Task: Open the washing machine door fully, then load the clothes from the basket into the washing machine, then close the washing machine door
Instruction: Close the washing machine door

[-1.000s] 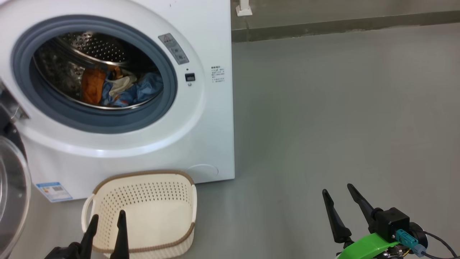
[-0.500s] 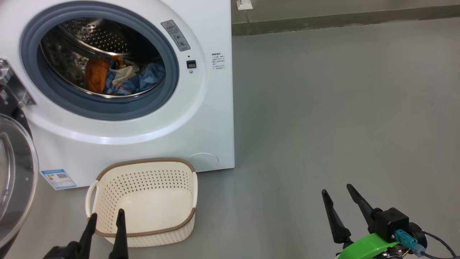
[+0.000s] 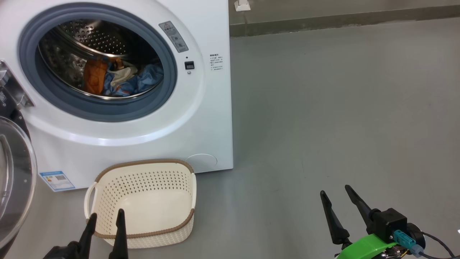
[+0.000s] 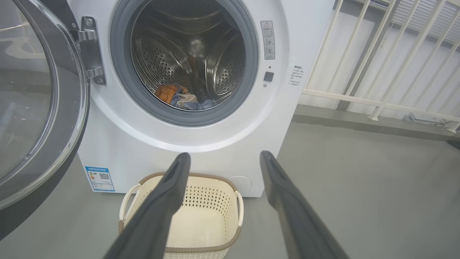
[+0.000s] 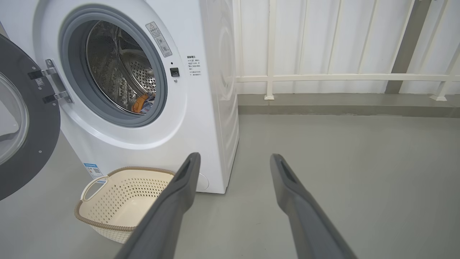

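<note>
As seen from the head, washing machine: big white box-shaped front-loading washing machine [image 3: 201,118], upper left, mouth open.
Door: round black-rimmed glass door [image 3: 14,180], swung out at the far left edge.
Clothes: orange, cream and light-blue fabric clothes [image 3: 122,81], bundled low in the perforated steel drum [image 3: 90,39].
Basket: cream perforated plastic basket [image 3: 151,180] with brown rim, on the grey floor [image 3: 323,108] just before the washing machine, bare bottom showing.
Left tool: left tool [image 3: 107,213], lower left, dark fingers spread wide, gripping nothing.
Right tool: right tool [image 3: 335,189], lower right over floor, spread wide, holding nothing, well apart from the basket.
Left wrist view: left tool [image 4: 224,154] gaping, aimed at the washing machine [image 4: 118,144]; basket [image 4: 212,201] between the fingers; door [image 4: 68,108] at left; clothes [image 4: 179,99] in the drum.
Right wrist view: right tool [image 5: 235,155] gaping over floor; basket [image 5: 125,187] lower left; door [image 5: 39,144] hanging open; white railing [image 5: 323,77] behind.
</note>
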Robot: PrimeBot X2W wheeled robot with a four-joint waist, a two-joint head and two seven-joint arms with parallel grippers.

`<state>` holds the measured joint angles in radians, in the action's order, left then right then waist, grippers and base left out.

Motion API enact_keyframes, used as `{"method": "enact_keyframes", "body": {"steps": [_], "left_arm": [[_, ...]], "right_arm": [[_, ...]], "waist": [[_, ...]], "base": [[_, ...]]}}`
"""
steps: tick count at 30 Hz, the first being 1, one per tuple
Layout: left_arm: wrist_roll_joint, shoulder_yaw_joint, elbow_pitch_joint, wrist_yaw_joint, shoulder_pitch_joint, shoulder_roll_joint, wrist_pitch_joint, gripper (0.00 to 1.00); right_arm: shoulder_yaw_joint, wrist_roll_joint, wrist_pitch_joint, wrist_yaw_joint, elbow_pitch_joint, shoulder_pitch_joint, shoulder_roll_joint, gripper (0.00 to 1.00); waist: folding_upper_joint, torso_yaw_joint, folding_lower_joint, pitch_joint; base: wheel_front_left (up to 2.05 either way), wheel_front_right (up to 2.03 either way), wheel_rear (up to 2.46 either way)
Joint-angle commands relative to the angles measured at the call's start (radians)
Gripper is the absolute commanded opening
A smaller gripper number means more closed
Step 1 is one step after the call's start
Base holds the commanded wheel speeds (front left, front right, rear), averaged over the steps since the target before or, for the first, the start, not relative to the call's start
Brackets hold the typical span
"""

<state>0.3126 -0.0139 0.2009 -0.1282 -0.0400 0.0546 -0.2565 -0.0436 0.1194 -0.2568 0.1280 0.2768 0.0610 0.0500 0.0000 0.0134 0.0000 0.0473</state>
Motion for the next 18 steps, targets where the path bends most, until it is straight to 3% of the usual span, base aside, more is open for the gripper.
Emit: {"method": "enact_keyframes", "body": {"steps": [1,11,18], "left_arm": [[-0.013,0.035,-0.024,-0.002,0.038,0.011,-0.005,1.0],[-0.016,0.032,-0.02,-0.002,0.038,0.009,-0.005,1.0],[-0.022,0.035,-0.016,-0.002,0.038,0.008,-0.005,1.0]], "right_arm": [[-0.026,0.004,-0.005,0.003,-0.019,0.024,0.0,1.0],[-0.036,0.002,-0.005,0.003,-0.016,0.023,0.0,1.0],[-0.053,0.01,-0.005,0.003,-0.018,0.016,0.0,1.0]], "waist": [[0.0,0.001,0.0,0.001],[0.0,-0.006,0.0,0.002],[0.0,-0.057,0.0,0.001]], "base": [[0.0,0.0,0.0],[0.0,0.0,0.0],[0.0,0.0,0.0]]}}
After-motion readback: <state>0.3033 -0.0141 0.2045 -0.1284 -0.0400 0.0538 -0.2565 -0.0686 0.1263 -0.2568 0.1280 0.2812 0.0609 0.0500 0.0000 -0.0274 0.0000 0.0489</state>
